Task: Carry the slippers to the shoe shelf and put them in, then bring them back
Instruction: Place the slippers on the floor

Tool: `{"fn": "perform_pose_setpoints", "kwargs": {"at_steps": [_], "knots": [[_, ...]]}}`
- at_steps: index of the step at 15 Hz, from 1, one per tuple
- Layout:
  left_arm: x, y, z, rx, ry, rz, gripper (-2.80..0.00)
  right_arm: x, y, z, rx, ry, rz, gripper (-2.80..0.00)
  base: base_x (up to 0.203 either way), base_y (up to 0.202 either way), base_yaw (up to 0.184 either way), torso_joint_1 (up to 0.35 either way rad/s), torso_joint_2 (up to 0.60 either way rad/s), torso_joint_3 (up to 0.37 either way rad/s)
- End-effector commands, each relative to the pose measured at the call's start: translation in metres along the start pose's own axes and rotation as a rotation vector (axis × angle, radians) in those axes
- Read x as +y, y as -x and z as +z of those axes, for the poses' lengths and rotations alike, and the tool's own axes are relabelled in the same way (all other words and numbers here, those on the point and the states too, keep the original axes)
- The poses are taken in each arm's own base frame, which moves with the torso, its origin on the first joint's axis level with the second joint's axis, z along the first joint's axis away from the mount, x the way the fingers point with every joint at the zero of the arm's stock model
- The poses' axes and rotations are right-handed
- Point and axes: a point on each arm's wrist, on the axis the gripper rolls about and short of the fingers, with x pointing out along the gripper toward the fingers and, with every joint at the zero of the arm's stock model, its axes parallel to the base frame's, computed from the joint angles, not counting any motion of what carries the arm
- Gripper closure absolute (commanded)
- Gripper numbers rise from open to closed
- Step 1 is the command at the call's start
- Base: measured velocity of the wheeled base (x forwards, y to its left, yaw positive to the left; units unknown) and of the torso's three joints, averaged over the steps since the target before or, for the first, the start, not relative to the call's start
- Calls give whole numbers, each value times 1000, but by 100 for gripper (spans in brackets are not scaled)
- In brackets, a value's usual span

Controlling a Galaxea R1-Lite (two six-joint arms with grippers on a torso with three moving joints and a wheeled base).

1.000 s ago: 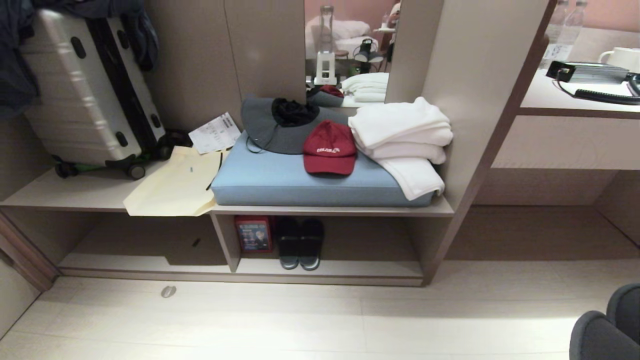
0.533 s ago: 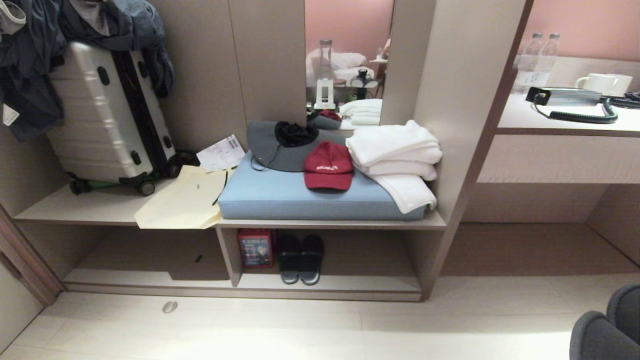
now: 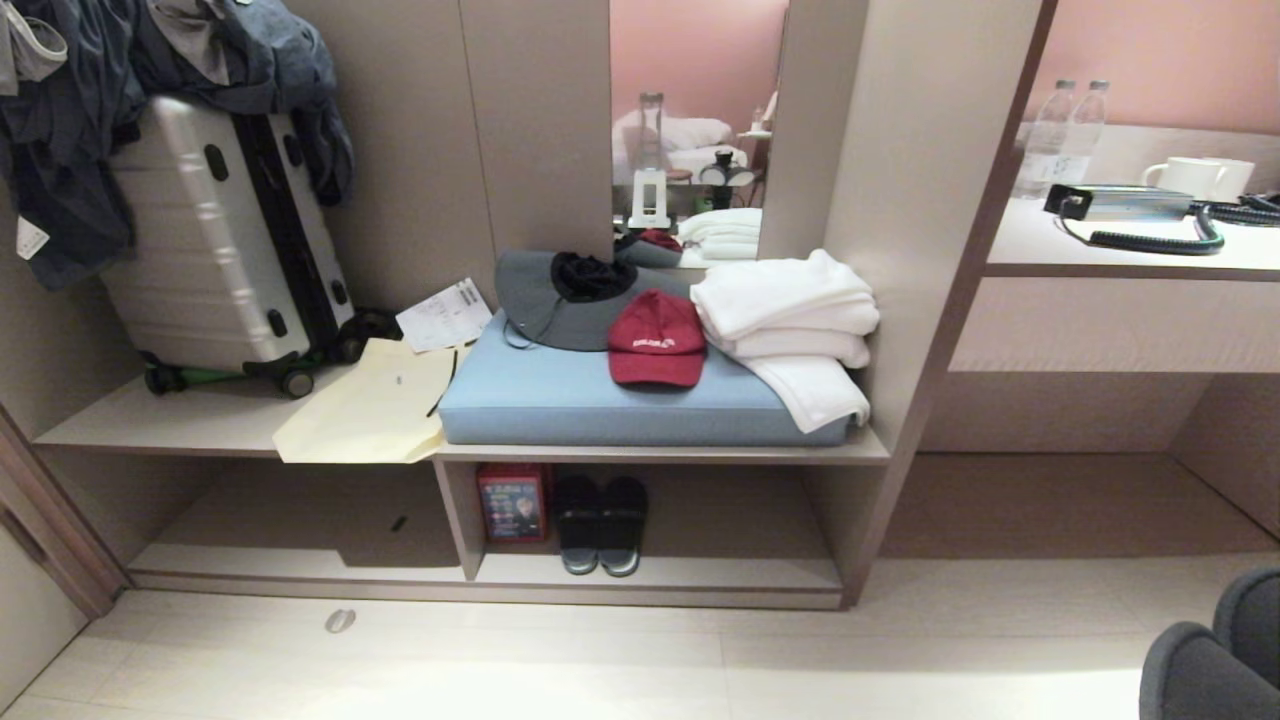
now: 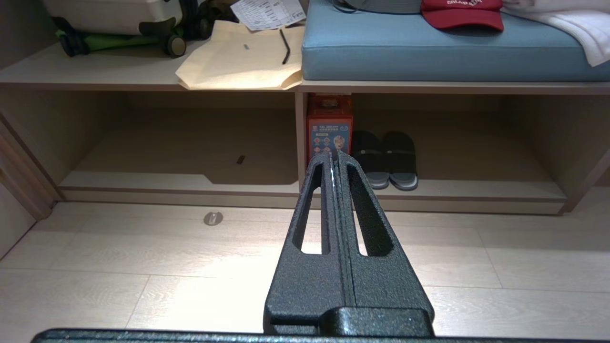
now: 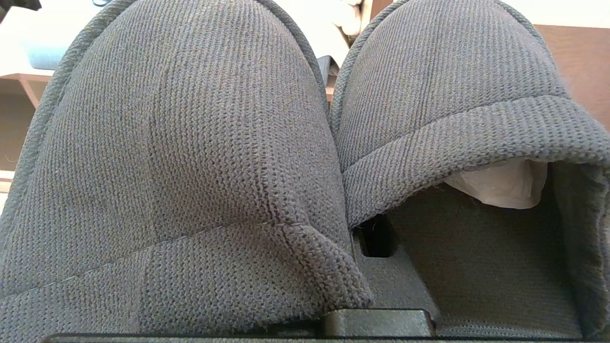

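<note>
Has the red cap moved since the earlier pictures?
No. The whole view shifted; the red cap lies at the same spot on the blue cushion, beside the white towels.

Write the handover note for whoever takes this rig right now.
Right gripper: shut on the slippers, both carried side by side, low on the robot's right.
Left gripper: shut, empty, pointing at the shoe shelf.
Another dark pair sits in the shelf's right cubby beside a red box.
Done: slippers picked up, robot facing the shelf.
Left: put them in, then bring them back.
</note>
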Motion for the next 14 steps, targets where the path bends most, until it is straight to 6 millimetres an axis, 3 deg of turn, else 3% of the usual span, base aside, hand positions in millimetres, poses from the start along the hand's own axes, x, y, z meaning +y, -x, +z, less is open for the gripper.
{"fn": "perform_pose_setpoints", "kwargs": {"at_steps": [1,7,14], "knots": [[0,0,0,0,2,1,0,0,0,0,2,0,1,0,0,0,0,0,0,0],[0,0,0,2,0,1,0,0,0,0,2,0,2,0,1,-28,4,1,2,2],[0,0,0,2,-3,1,0,0,0,0,2,0,2,0,0,-194,3,4,3,3]]}}
